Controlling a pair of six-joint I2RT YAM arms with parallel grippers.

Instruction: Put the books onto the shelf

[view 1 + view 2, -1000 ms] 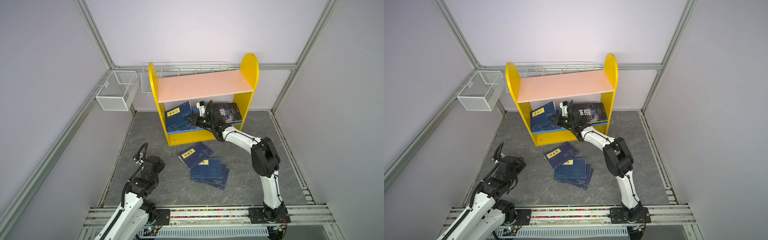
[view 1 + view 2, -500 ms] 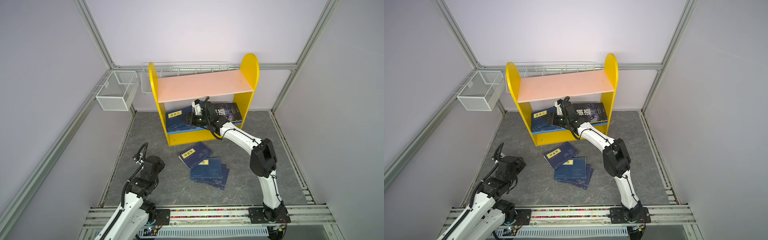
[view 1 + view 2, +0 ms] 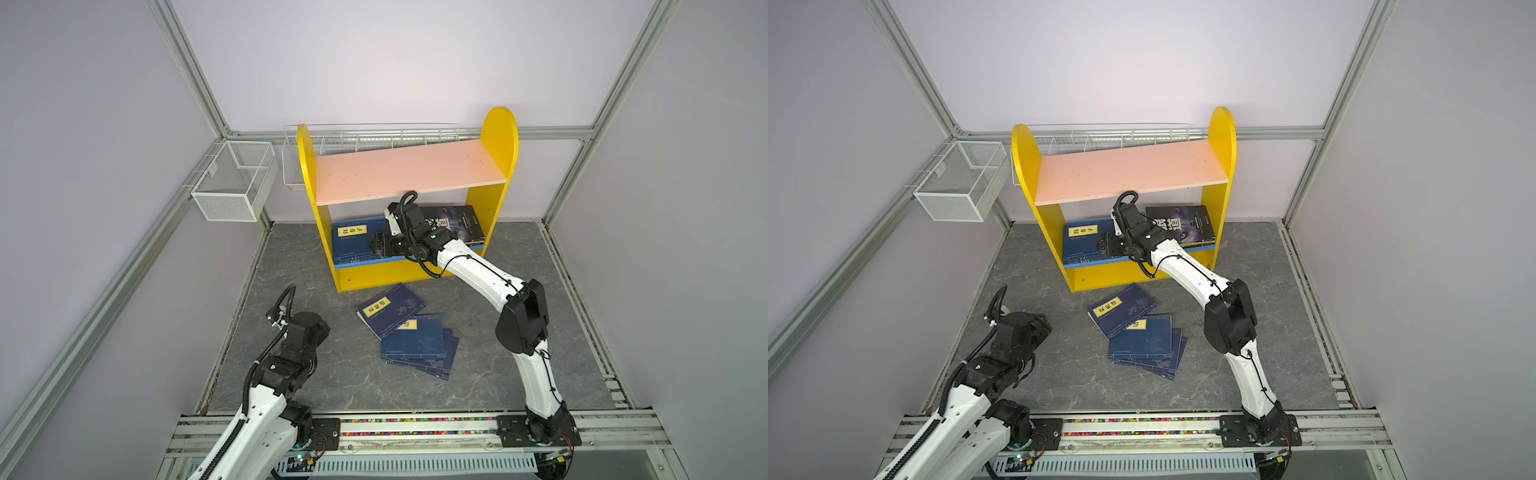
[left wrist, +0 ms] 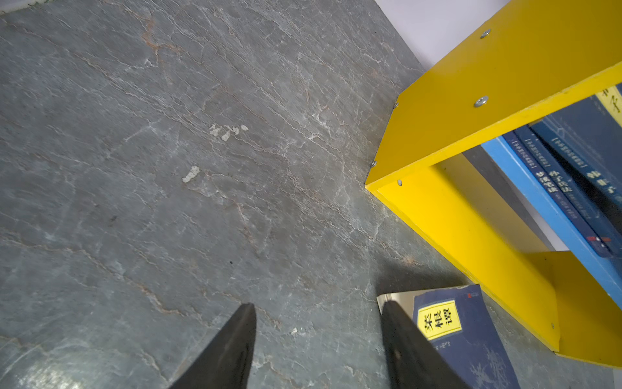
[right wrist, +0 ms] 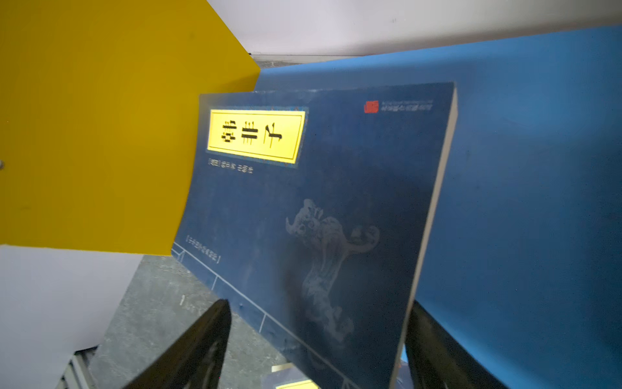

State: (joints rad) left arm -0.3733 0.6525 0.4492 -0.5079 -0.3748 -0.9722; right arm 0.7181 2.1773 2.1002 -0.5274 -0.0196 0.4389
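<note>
- While the right arm stretches up toward the middle of the frame, the right gripper (image 3: 376,245) sits inside the lower tier of the shelf (image 3: 498,141) in both top views. Its jaws are spread wide, gripping nothing.
- Over to the right wrist view: a navy book (image 5: 303,219) with a yellow title label fills the picture. Its near corner shows between the two dark fingers (image 5: 202,350), and neither visibly presses on it.
- That navy book rests on other navy books on the blue lower board (image 5: 521,168), just beside the yellow side panel, on the left half of the tier in the top views.
- On the right half of the same tier, a black book (image 3: 457,224) with large pale characters lies behind the arm's wrist.
- Above them, the pink upper board (image 3: 407,170) spans the two round-topped panels.
- Down at the centre of the frame, more navy books (image 3: 415,345) lie in a loose, fanned pile on the gray floor (image 3: 291,270), just in front of the shelf.
- At the lower left, the left gripper (image 4: 318,304) hovers over the floor, jaws apart and empty, with the corner of a floor book just beside one finger.
</note>
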